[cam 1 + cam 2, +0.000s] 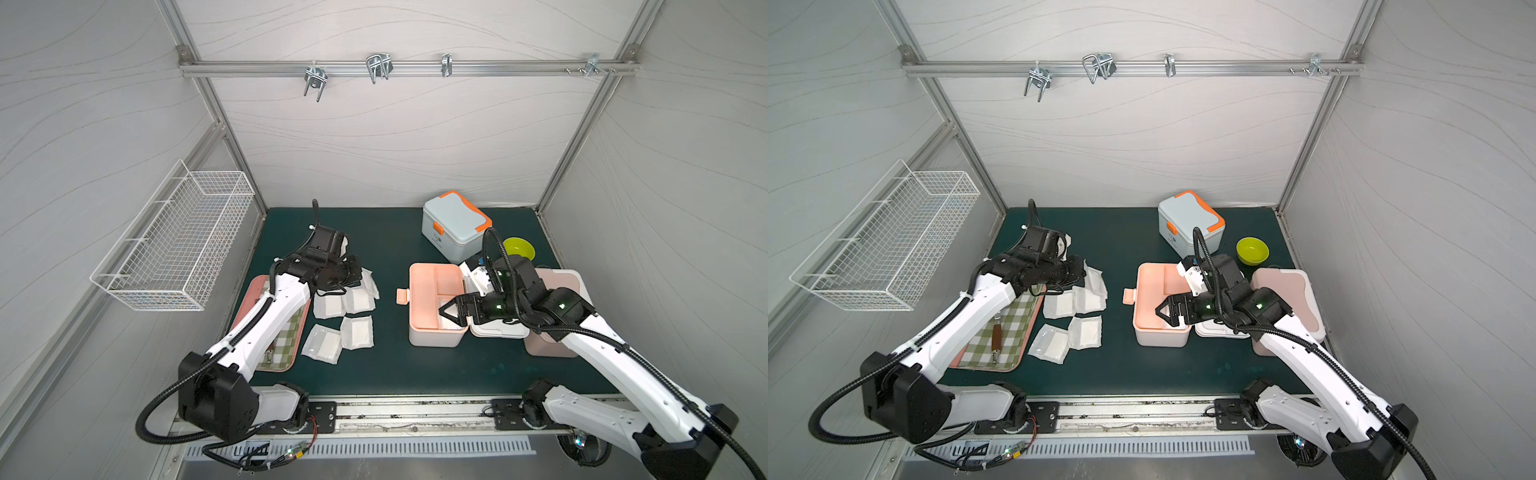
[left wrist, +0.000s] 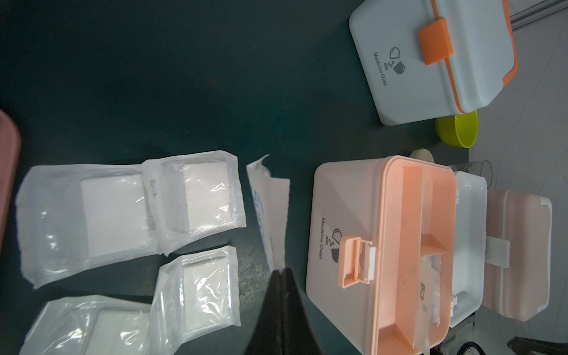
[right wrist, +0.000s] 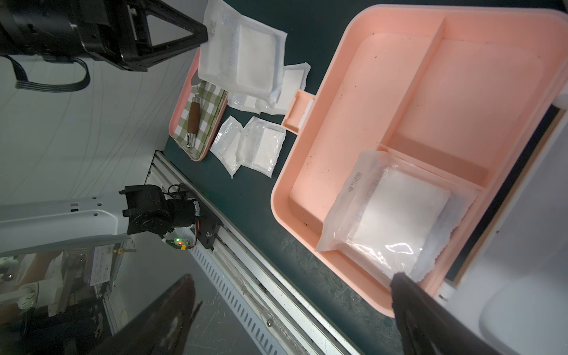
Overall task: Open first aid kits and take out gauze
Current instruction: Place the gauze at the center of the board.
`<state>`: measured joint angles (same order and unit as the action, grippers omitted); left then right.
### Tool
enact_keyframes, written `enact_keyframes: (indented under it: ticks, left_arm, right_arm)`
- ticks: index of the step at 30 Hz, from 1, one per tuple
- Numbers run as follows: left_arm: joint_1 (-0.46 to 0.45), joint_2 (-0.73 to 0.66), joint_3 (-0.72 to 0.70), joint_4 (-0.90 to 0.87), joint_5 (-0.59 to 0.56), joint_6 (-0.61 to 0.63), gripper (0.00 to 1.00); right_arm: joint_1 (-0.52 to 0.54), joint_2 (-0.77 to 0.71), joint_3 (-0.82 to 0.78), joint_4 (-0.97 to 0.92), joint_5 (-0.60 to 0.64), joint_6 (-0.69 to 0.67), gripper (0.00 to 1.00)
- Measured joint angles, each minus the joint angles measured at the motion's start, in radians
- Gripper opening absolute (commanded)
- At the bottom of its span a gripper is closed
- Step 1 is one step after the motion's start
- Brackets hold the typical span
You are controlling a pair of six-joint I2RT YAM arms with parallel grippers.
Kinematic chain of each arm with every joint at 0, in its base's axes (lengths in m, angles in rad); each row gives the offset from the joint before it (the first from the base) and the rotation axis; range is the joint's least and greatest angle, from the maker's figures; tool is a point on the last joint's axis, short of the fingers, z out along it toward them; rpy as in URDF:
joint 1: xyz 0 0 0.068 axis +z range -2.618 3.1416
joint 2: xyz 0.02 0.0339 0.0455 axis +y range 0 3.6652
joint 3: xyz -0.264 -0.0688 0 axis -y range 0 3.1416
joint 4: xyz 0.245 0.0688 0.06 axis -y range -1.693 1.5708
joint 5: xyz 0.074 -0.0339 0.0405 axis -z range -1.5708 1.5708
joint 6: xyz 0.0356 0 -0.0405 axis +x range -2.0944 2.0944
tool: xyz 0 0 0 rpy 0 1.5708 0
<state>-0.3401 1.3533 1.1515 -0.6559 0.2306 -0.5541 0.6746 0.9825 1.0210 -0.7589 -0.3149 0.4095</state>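
Observation:
The white first aid kit with a peach insert (image 1: pixel 432 291) stands open in mid-table, its lid (image 1: pixel 498 330) laid over to the right. One gauze pouch (image 3: pixel 396 212) lies in a near compartment. My right gripper (image 1: pixel 451 309) hangs open just above that pouch, one fingertip (image 3: pixel 402 282) over its edge. The left gripper (image 2: pixel 282 272) is shut on a gauze pouch (image 3: pixel 242 55), held up over several more gauze pouches (image 1: pixel 357 332) on the mat. The pale blue kit (image 1: pixel 455 226) at the back is shut. The dusty pink kit (image 1: pixel 1291 291) sits partly hidden behind my right arm.
A pink tray (image 1: pixel 253 289) with checked cloth and a brown-handled tool (image 1: pixel 996 338) lies under my left arm. A green bowl (image 1: pixel 1252 250) and a clear cup (image 2: pixel 479 169) stand between the kits at the right. A wire basket (image 1: pixel 178 241) hangs on the left wall.

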Motion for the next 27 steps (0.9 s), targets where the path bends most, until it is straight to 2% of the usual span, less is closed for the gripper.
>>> enact_keyframes:
  ticks: [12,27]
  left_arm:
    - [-0.007,0.239,-0.043,0.177,0.080,-0.033,0.00]
    - [-0.029,0.366,-0.043,0.211,0.079,-0.020,0.00]
  right_arm:
    - [0.000,0.000,-0.016,0.000,0.053,-0.015,0.99]
    - [0.000,0.000,-0.041,0.000,0.071,-0.018,0.99]
